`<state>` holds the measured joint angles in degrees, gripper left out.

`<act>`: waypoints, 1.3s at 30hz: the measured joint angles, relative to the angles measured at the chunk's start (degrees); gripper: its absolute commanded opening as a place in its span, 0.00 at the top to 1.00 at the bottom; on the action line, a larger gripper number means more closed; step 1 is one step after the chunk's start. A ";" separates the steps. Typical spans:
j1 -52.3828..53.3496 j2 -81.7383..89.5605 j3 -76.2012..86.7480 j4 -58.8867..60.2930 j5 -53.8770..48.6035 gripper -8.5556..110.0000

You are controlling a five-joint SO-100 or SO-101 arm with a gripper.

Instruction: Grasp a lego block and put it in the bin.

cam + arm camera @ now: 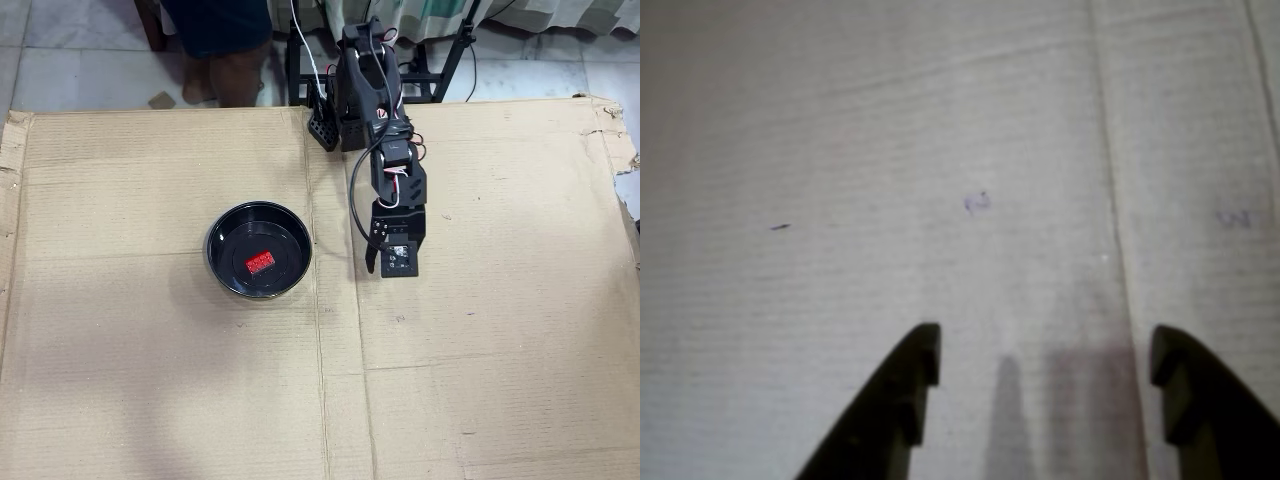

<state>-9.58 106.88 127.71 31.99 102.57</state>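
— Looking through the wrist view first: what have we got?

— Bare cardboard, a fold line running down the right side, and the gripper coming in from the bottom edge. Jaws stand spread, nothing between them. No brick, no dish anywhere in this picture.

— So the claw is empty and released. And from above?

— Overhead view tells the story. The lego block lies inside the bin, near the middle of the floor, its long axis tilted slightly, roughly left-to-right in this view.

— And the gripper?

— The gripper hangs well apart from the bin, off to the right in this view, across a crease in the cardboard, pointing toward the bottom edge.

— So the brick lies to the claw's left here?

— Yes, and already in the dish. I'd judge the drop done; nothing is left to fetch.
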 measured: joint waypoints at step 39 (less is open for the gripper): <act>0.00 63.63 57.57 -6.77 -0.18 0.72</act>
<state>-9.58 170.51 185.27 25.22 102.39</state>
